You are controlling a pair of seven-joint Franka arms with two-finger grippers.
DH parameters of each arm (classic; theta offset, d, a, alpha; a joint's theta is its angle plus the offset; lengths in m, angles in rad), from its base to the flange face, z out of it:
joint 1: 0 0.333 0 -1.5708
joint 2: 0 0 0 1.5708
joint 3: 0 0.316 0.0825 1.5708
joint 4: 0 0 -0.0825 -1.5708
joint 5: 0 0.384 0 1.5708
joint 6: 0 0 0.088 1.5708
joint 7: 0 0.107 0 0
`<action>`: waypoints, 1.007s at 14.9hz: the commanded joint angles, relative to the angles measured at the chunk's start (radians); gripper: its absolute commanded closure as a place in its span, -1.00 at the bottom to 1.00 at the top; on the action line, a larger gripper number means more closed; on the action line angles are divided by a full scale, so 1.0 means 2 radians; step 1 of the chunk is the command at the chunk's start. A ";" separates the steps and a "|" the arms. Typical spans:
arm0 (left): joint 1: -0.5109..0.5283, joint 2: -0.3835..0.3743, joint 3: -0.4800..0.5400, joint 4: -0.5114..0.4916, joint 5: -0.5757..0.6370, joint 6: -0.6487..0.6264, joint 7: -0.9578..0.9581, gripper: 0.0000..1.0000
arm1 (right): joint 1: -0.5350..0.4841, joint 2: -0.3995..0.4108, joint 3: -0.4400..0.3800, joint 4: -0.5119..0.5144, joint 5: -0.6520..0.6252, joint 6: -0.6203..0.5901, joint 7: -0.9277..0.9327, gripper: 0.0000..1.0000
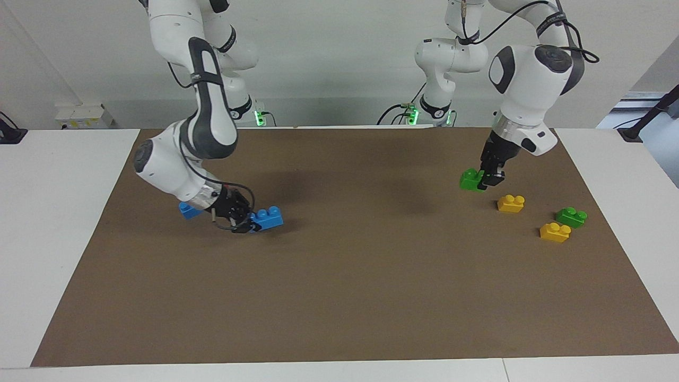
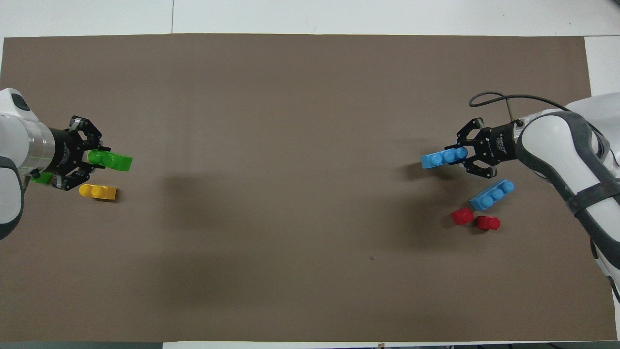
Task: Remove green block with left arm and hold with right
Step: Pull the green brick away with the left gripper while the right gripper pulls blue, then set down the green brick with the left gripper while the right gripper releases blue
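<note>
My left gripper (image 1: 485,180) (image 2: 95,159) is shut on one end of a bright green block (image 1: 469,179) (image 2: 114,162) with two studs, well up over the mat at the left arm's end of the table. The block sticks out sideways from the fingers. At the right arm's end, my right gripper (image 1: 249,225) (image 2: 461,154) is shut on a blue three-stud brick (image 1: 268,217) (image 2: 440,158), which it holds low over the mat. I cannot tell whether the blue brick touches the mat.
Two yellow bricks (image 1: 511,203) (image 1: 555,232) and another green brick (image 1: 571,216) lie beside the left gripper. A second blue brick (image 2: 491,195) and two red blocks (image 2: 462,215) (image 2: 488,223) lie by the right arm. The brown mat (image 1: 339,276) covers the table.
</note>
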 commanded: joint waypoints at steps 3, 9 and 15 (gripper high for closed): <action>0.024 0.095 -0.005 0.040 -0.001 0.072 0.035 1.00 | -0.023 0.001 0.009 -0.014 -0.023 0.004 -0.021 1.00; 0.026 0.182 -0.005 0.070 0.008 0.122 0.070 1.00 | -0.034 -0.002 0.008 -0.033 -0.023 0.019 -0.043 1.00; 0.031 0.204 -0.005 0.069 0.008 0.145 0.102 1.00 | -0.032 -0.004 0.010 -0.049 -0.023 0.046 -0.043 1.00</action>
